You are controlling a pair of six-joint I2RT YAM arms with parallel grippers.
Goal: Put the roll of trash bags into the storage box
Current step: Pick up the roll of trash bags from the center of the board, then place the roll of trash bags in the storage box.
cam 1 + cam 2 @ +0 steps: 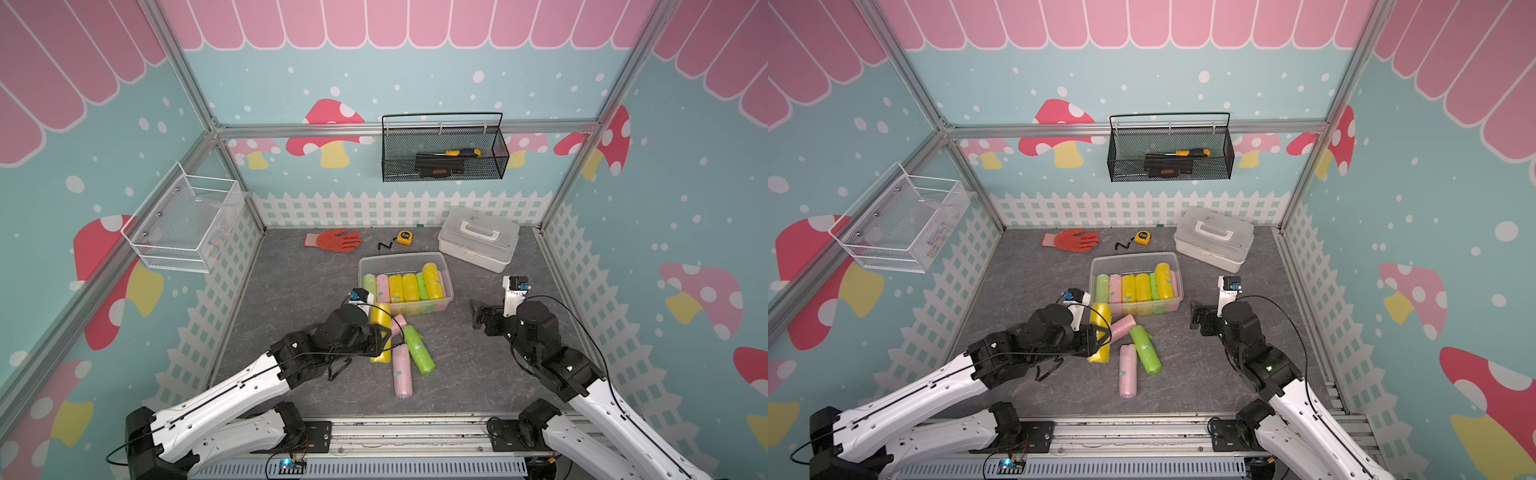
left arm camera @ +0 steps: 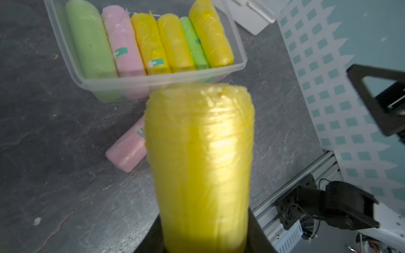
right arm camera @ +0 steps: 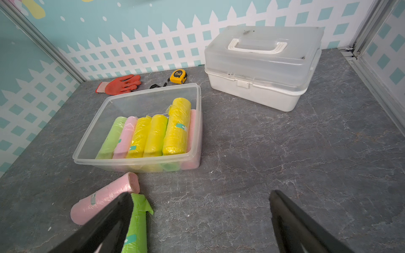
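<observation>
Roll of trash bags [image 2: 201,164], yellow: one, clamped in the left gripper [image 1: 381,338], just in front of the storage box [image 1: 400,256] and outside it. Right gripper [image 3: 201,193]: jaws spread wide, empty, to the right of the box.

In the box: seven rolls [image 3: 153,135] (three yellow, two green, two pink), one yellow lying on top of the others.

Loose in front of the box: pink roll [image 3: 98,201], green roll [image 1: 419,351], second pink roll [image 1: 402,376].

Behind the box: one orange glove [image 1: 332,240], one tape measure [image 1: 404,237], one white case [image 1: 478,241].

Grey marbled tabletop [image 1: 299,291]; teal walls [image 1: 415,75] printed with mushrooms and a picket fence.
</observation>
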